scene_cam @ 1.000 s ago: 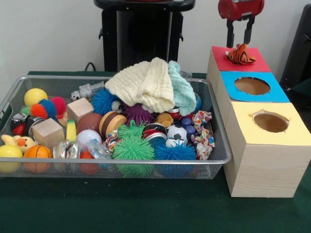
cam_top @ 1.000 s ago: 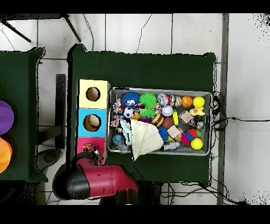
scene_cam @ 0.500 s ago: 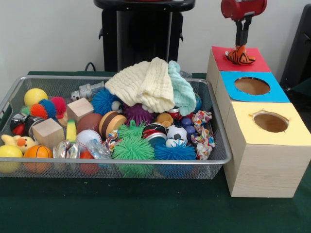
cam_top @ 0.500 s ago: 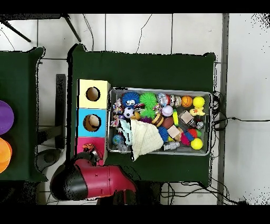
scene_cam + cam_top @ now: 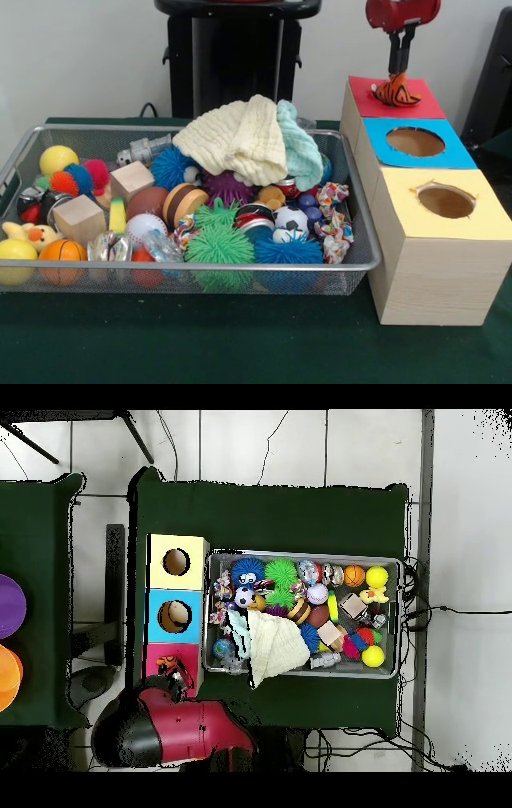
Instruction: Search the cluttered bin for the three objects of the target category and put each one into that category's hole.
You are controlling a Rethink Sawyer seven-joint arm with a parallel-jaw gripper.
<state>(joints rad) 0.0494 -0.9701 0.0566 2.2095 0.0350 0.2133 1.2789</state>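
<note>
Toys fill the wire bin on the green surface: spiky balls, wooden blocks, smooth balls and a pale yellow cloth piled at the back. A yellow duckling lies in the bin's corner, beside a small basketball. Next to the bin stands the wooden box with 3 colored tops. An orange striped toy sits on the red top, right where the hole is. The hand hangs just above it, with its fingers close together, touching the top of the toy. From overhead, the red arm reaches over the box's red end.
</note>
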